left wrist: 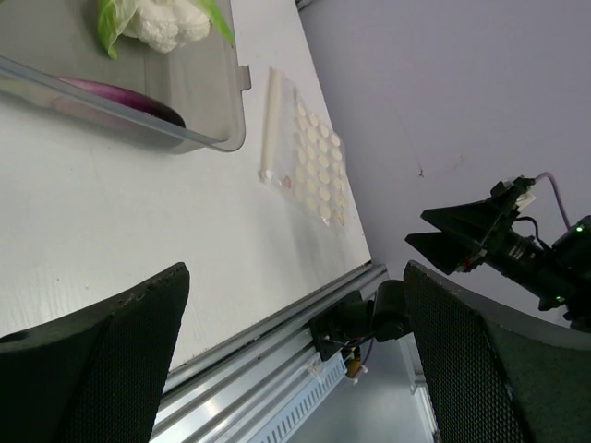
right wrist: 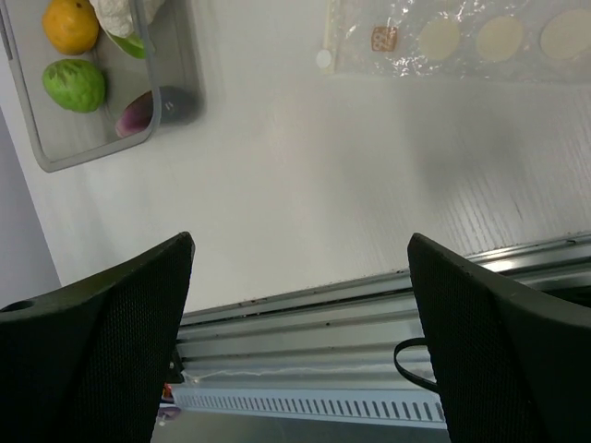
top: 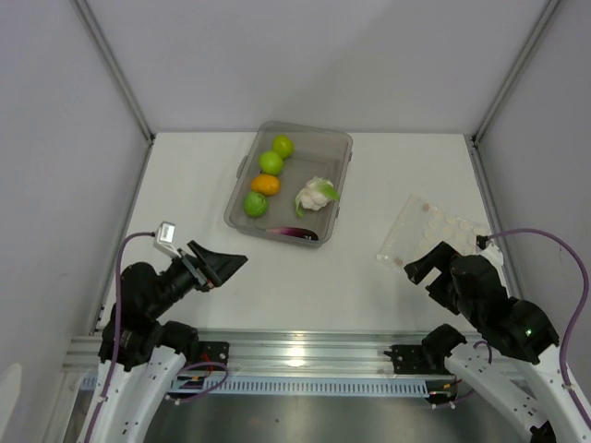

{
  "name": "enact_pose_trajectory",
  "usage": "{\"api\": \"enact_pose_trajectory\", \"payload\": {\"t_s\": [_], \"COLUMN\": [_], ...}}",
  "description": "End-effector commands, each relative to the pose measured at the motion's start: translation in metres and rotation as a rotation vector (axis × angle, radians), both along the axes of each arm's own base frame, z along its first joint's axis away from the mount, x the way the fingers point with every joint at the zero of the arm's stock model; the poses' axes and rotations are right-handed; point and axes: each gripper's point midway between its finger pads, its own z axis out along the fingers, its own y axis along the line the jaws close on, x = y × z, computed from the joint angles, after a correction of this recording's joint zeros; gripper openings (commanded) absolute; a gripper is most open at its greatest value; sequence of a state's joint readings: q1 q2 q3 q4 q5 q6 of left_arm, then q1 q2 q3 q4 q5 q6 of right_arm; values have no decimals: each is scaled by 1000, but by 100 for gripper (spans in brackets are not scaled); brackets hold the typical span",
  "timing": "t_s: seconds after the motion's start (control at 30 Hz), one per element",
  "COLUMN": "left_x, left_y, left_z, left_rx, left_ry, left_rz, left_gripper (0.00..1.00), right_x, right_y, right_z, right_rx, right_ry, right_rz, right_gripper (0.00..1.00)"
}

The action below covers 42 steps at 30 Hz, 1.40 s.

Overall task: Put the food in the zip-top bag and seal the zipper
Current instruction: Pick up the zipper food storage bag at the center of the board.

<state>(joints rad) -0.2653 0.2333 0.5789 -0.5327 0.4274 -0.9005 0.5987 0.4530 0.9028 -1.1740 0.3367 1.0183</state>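
Left gripper (left wrist: 294,269) – fingers spread wide, nothing held, poised over the white table (top: 369,277). Ahead of it and slightly to its right, the grey tray (top: 340,180) is seen, with all the food lying in it: the purple eggplant piece (top: 297,233) against the nearest wall, the cauliflower piece (top: 314,196) behind that, then three green fruits (top: 271,162) and an orange fruit (top: 266,184) further in.

Right gripper (right wrist: 300,240) – likewise fully parted and empty. Just ahead of it the clear zip-top bag (top: 434,226) is laid flat on the table, well apart from the tray, its closure strip (left wrist: 271,120) along the edge facing the tray.
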Motion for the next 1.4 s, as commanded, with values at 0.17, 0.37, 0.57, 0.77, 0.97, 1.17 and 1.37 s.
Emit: {"api": "enact_pose_trajectory", "payload": {"t_s": [0.17,0.37,0.57,0.77,0.97,1.17,1.37], "left_x": [-8,-1,-2,-1,8,8,10], "left_y": [-1,-8,-22,-23,-12,-12,-16], "left_z": [20,7,13,23,17,18,12], "left_rx": [-45,18,-14,-4,81,83,63], "left_ry": [-73,28,24,-44,-11,-31,-23], "left_rz": [-19,-67,-161,-184,-113,-111,-132], "left_gripper": [99,99,99,99,99,100,100], "right_x": [30,72,122,154,186,225,249], "right_y": [5,12,38,27,0,-14,-26], "right_z": [22,24,-14,-46,-84,-100,-119], "right_rx": [-75,-150,11,-52,-236,-429,-639], "right_ry": [-107,-75,126,243,365,446,558], "right_rz": [20,-21,160,119,-43,-144,-184], "right_gripper": [99,99,99,99,99,97,96]}}
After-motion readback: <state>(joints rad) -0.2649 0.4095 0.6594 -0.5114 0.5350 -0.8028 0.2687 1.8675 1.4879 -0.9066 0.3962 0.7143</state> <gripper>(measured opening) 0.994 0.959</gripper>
